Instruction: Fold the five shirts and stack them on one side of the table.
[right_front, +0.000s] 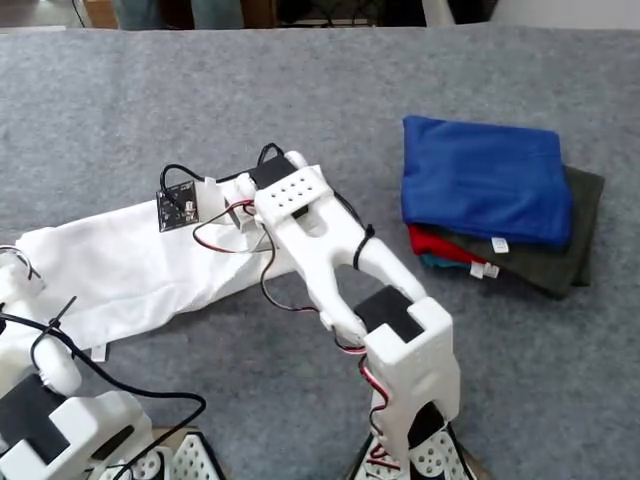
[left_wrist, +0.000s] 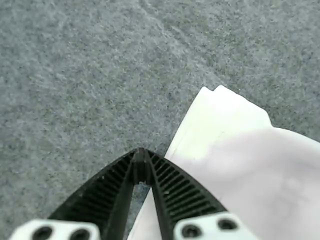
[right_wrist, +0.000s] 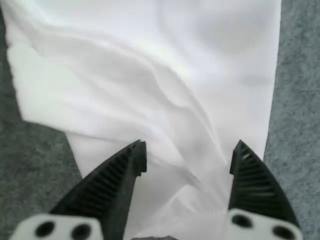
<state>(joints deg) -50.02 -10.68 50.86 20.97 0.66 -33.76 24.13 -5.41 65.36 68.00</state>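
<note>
Our right gripper (right_wrist: 189, 150) hangs spread over the white shirt (right_wrist: 150, 65). Our left gripper (left_wrist: 141, 159) is pressed together at the shirt's corner; we cannot tell whether cloth is caught. The shirt lies by the table's (right_front: 120, 110) left edge, partly hidden under our right arm (right_front: 330, 250). By the right edge, a blue shirt (right_front: 485, 178) covers most of the folded stack.

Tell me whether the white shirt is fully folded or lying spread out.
Not fully folded: the white shirt lies as a long rumpled strip, unlike the compact stack of folded shirts.

The speckled grey table (right_front: 300, 90) bears a white shirt (right_front: 130, 265), blue shirt (right_front: 485, 180), charcoal shirt (right_front: 578, 245), red shirt (right_front: 428, 242) and teal shirt (right_front: 436, 262).
</note>
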